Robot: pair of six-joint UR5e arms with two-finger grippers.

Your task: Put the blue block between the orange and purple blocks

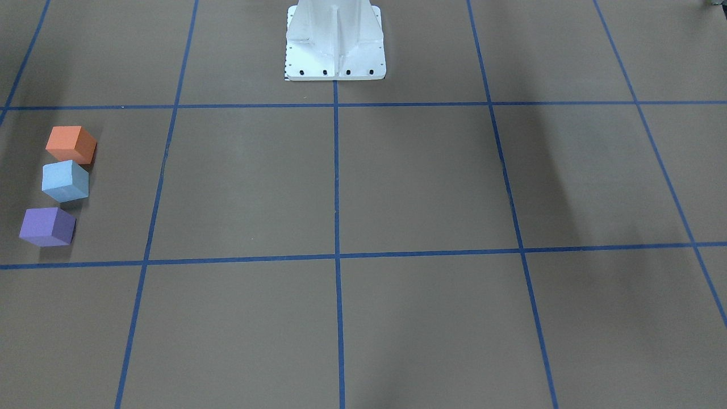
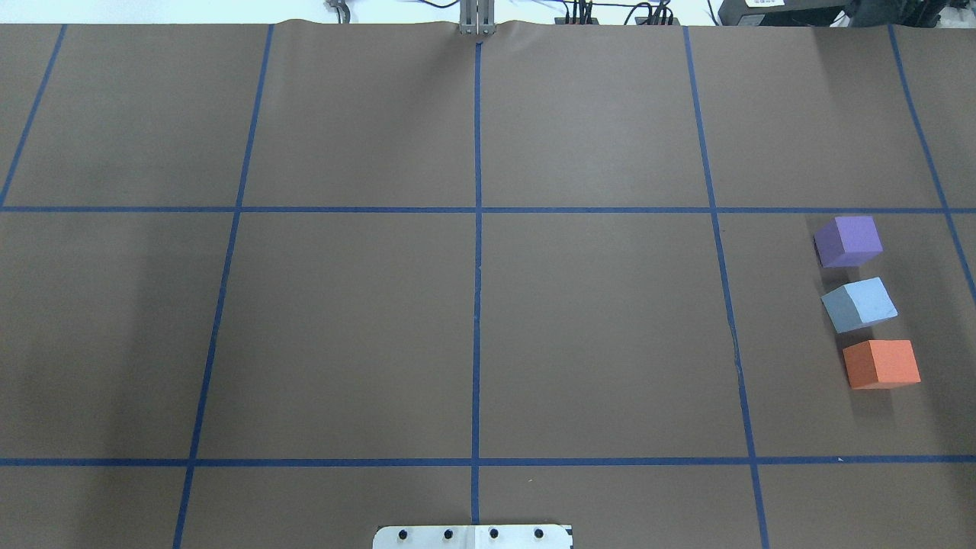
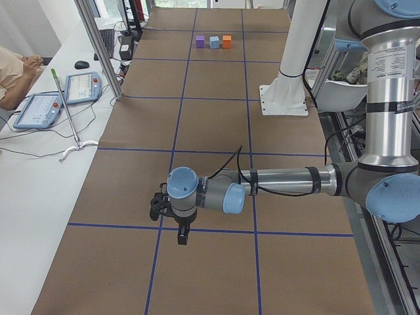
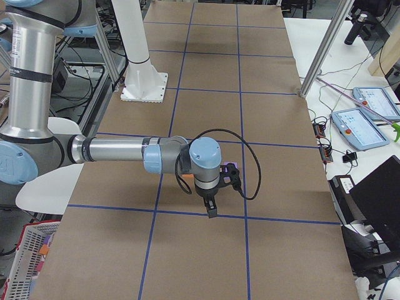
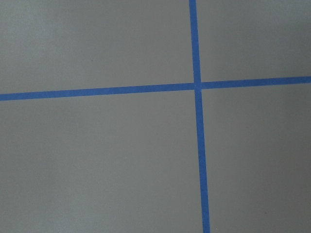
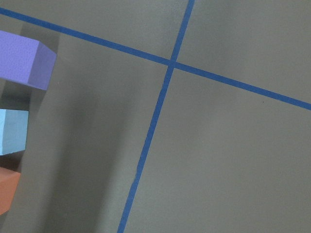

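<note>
The blue block (image 2: 859, 304) sits on the brown table between the purple block (image 2: 848, 241) and the orange block (image 2: 881, 364), in one row at the robot's right. The front view shows the same row: orange (image 1: 71, 144), blue (image 1: 65, 180), purple (image 1: 47, 226). The right wrist view catches the edges of the purple (image 6: 24, 58), blue (image 6: 12, 131) and orange (image 6: 7, 191) blocks at its left. My right gripper (image 4: 211, 209) hangs above the table near the blocks. My left gripper (image 3: 182, 233) hangs above the table far from them. I cannot tell whether either is open or shut.
Blue tape lines (image 2: 477, 305) divide the table into squares. The white robot base (image 1: 335, 42) stands at the table's middle rear edge. A side bench with tablets (image 3: 39, 108) and metal posts (image 3: 98, 46) runs along the far side.
</note>
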